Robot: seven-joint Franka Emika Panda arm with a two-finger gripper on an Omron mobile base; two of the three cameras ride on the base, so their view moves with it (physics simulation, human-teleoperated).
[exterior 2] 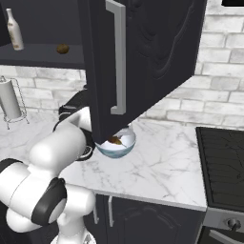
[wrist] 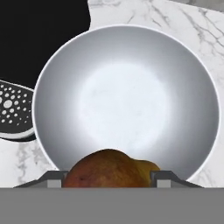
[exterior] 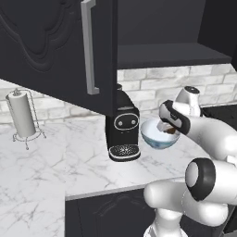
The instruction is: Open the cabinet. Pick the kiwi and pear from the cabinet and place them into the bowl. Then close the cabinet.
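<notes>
1. Left base view: the cabinet (exterior: 55,46) stands open, its door swung out over the coffee machine (exterior: 122,127). The gripper (exterior: 167,129) hangs over the bowl (exterior: 159,135) on the marble counter (exterior: 55,166), with a brownish fruit between its fingers. A paper towel holder (exterior: 22,115) stands well apart at the left.

2. Right base view: the open door hides most of the hand; the bowl (exterior 2: 116,143) shows below its lower edge with the fruit just above it. On the cabinet shelf sits a small brown fruit (exterior 2: 62,48), probably the kiwi, near a bottle (exterior 2: 14,31). A stove (exterior 2: 221,157) lies at the right.

3. Hand view: the jaws stand partly open, closed on the pear (wrist: 109,171), a reddish-tan fruit held directly above the empty bowl (wrist: 52,109).

4. Handling, as a judgement: the pear looks light, firm and smooth, so it may roll once released; a low drop at the bowl's centre suits it. The kiwi should be taken across its short width.

5. No brand, label or writing can be read.
</notes>
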